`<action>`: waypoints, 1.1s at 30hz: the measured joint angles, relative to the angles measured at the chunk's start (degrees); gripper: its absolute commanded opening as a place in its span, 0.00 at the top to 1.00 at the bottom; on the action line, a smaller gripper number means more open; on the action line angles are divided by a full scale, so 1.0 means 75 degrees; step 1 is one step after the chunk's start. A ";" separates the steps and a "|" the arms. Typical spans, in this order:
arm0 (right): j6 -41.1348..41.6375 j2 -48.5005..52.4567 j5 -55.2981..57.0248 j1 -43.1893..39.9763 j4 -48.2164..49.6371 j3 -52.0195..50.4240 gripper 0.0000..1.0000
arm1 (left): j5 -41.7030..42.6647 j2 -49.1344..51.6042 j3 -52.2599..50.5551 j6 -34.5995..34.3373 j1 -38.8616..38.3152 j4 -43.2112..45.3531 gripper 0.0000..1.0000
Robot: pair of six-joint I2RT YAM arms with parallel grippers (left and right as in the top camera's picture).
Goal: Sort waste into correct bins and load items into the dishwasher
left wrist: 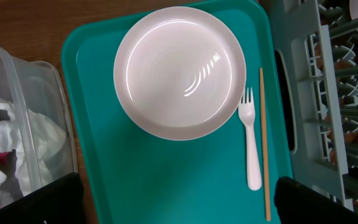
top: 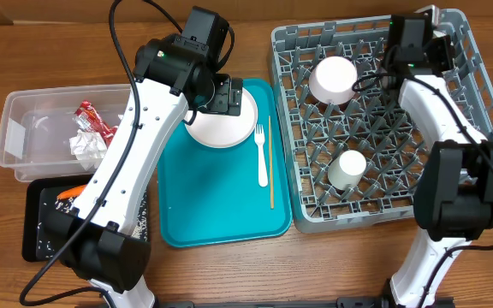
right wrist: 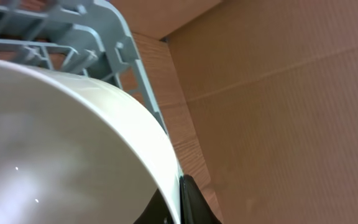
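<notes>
As seen from overhead, the right half of the table [top: 229, 274] is taken up by the grey rack [top: 291, 171]. At the rack's far right corner the right gripper [top: 422, 43] is stationed. Its fingers are closed, and in the wrist view one dark finger [right wrist: 190, 202] is seen pressed against the rim of a white bowl [right wrist: 73, 143], which is pinched just beside the rack's lattice wall. A second bowl [top: 333, 79] is set upside down among the pegs near the rack's far left, and a cup [top: 347, 168] is lodged nearer the front.

Just left of the rack a teal tray [top: 212, 205] is laid. Over its far end the left gripper [top: 221, 94] is held with fingers spread wide and nothing between them. Below it the plate [left wrist: 179, 71] is seen upright on the tray. The fork [left wrist: 252, 146] is placed just right of the plate, and the stick [left wrist: 264, 143] lies alongside the fork.

At the far left a clear tub [top: 24, 128] is found, with napkins [top: 86, 145] and a red wrapper [top: 92, 118] inside. In front of it a black tray [top: 37, 231] is set, with a carrot [top: 74, 192] at its far edge, partly hidden by the left arm.
</notes>
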 measured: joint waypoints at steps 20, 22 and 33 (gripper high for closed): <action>0.0032 0.0000 0.0213 0.0460 -0.0341 0.0000 0.96 | 0.0000 0.0000 0.0000 0.0000 0.0000 0.0000 0.00; 0.0038 0.0000 0.0233 0.0460 -0.0344 0.0000 0.96 | 0.0000 0.0000 0.0000 0.0000 0.0000 0.0000 0.00; 0.0239 -0.0006 0.0530 0.0495 -0.0810 0.0012 0.96 | 0.0000 0.0000 0.0000 0.0000 0.0000 0.0000 0.00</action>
